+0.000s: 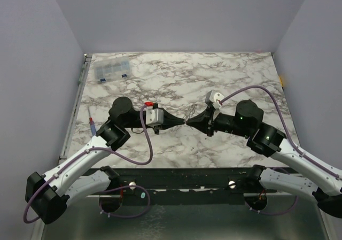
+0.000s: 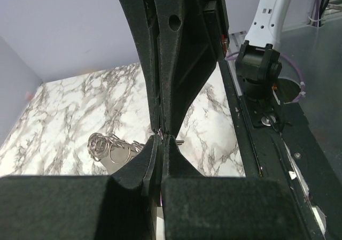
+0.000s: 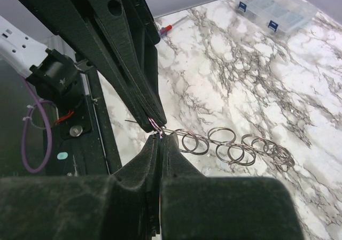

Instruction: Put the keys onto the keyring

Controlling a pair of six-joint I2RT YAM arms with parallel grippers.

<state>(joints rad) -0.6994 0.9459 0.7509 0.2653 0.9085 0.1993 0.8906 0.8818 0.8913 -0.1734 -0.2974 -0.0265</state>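
while left gripper and right gripper pinch the keyring tip to tip, ring-opening looks underway; next: fetch a key, none visible.

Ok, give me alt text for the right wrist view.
The closed right end effector, rising from below, meets the closed left end effector tip to tip at one end of a chain of silvery rings held well above the marble table. A clear compartment box sits beyond.

Toward near edge, keyring rings half hidden behind left gripper; unreadable specks from above; keys indistinguishable.
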